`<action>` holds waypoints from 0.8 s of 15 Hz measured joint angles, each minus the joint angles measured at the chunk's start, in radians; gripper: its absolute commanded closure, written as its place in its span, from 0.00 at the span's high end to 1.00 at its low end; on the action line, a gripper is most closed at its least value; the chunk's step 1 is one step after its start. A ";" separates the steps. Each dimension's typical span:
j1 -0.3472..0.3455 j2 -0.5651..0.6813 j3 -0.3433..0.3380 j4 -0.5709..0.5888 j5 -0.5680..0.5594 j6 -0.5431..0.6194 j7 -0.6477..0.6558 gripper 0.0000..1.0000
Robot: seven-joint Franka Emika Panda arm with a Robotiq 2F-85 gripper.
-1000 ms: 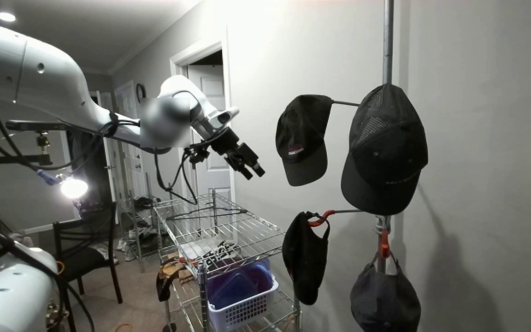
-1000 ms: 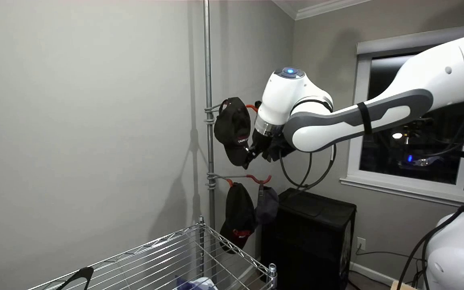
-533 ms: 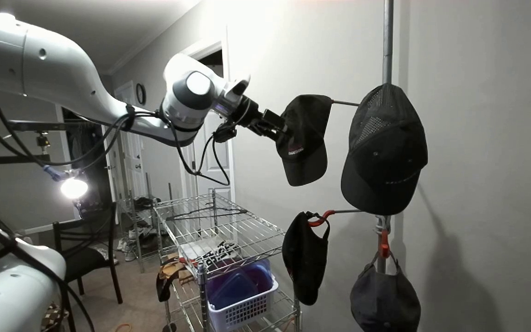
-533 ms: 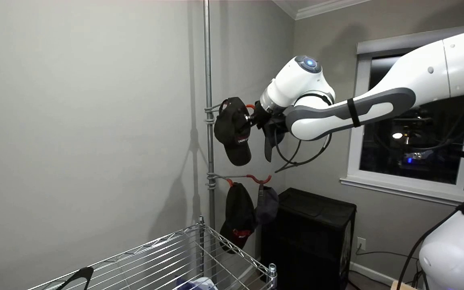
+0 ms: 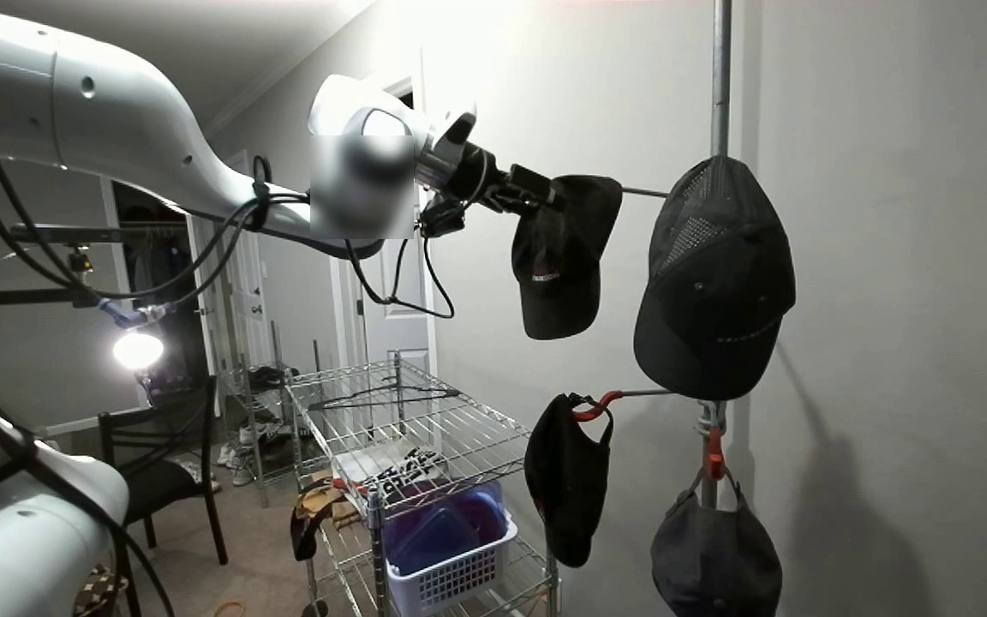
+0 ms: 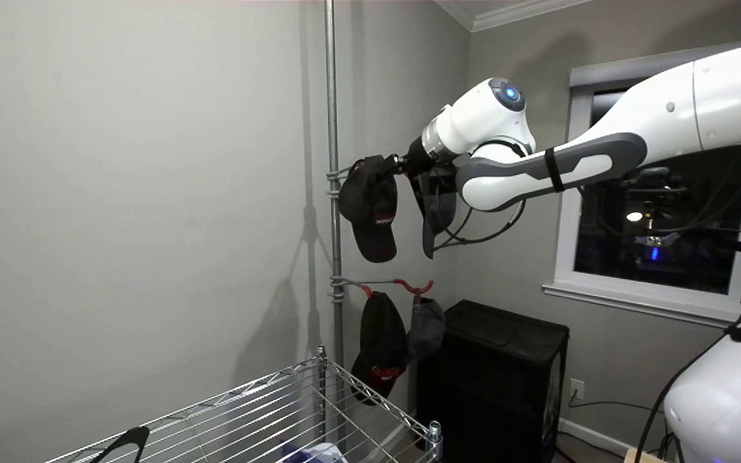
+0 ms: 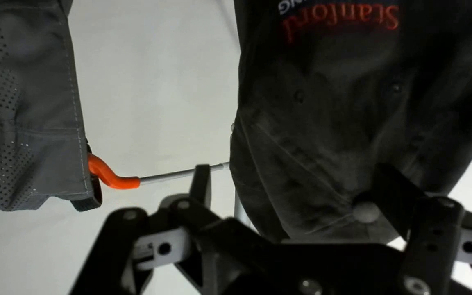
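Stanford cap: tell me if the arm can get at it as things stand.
Likely yes: in the wrist view the open fingers show at the Stanford cap, one overlapping it by the top button, the other beyond its edge. Nothing visible blocks them; the mesh cap hangs apart.

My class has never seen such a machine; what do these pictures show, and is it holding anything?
The white machine is a robot arm ending in a black gripper, its two-fingered hand. Two pictures are taken from outside the robot; the close-up is from its wrist. The jaws stand open at a dark cap, one finger near its top button; nothing looks gripped. Three more caps hang with it around a metal pole. A black hanger-like thing lies on the wire shelf, with a pale basket below.
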 measured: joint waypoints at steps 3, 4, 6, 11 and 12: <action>0.017 0.043 -0.011 0.023 0.009 0.011 -0.006 0.74; 0.032 0.060 -0.021 0.034 0.018 0.014 -0.015 0.70; 0.060 0.088 -0.038 0.054 0.038 0.017 -0.028 0.55; 0.116 0.130 -0.073 0.101 0.083 0.017 -0.054 0.23; 0.126 0.134 -0.079 0.107 0.090 0.017 -0.059 0.16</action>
